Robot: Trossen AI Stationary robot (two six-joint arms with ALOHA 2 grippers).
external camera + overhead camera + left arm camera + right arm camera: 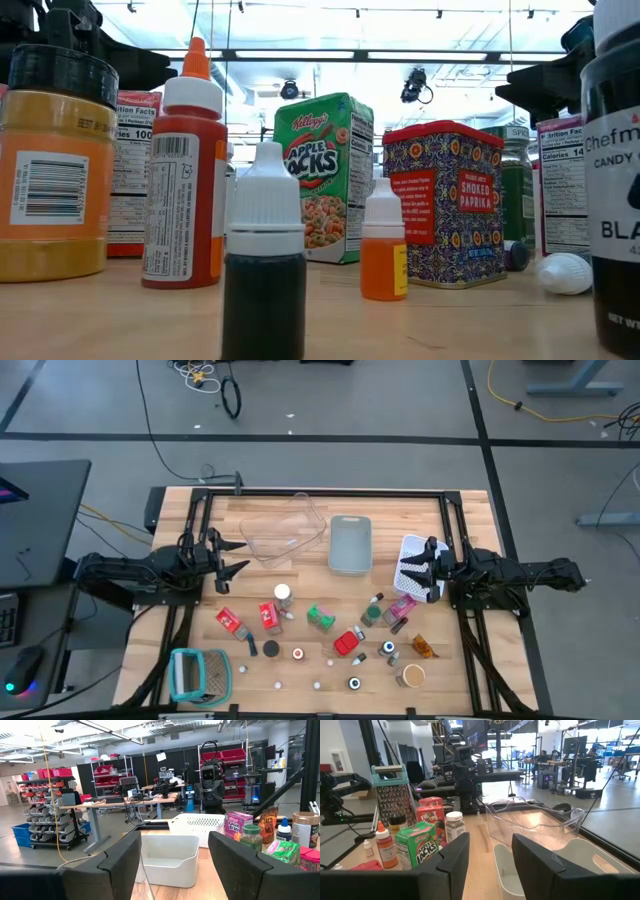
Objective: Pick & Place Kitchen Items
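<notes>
I'd take the light, crushable Apple Jacks box (320,618), lying just in front of the grey bin (350,544), across its narrow sides, both left gripper (233,557) and right gripper (408,572) hanging open, empty.

1. In the low view the black-labelled jar (612,190) at 3 o'clock is cut by the frame edge, its label reading only partly.
2. The dark dropper bottle (264,262) at 6 o'clock loses its base to the bottom edge.
3. The orange jar (52,165) at 9 o'clock is cut by the left edge.
4. From above, the tiny white pieces (279,685) around 6 o'clock are too small to identify.
</notes>
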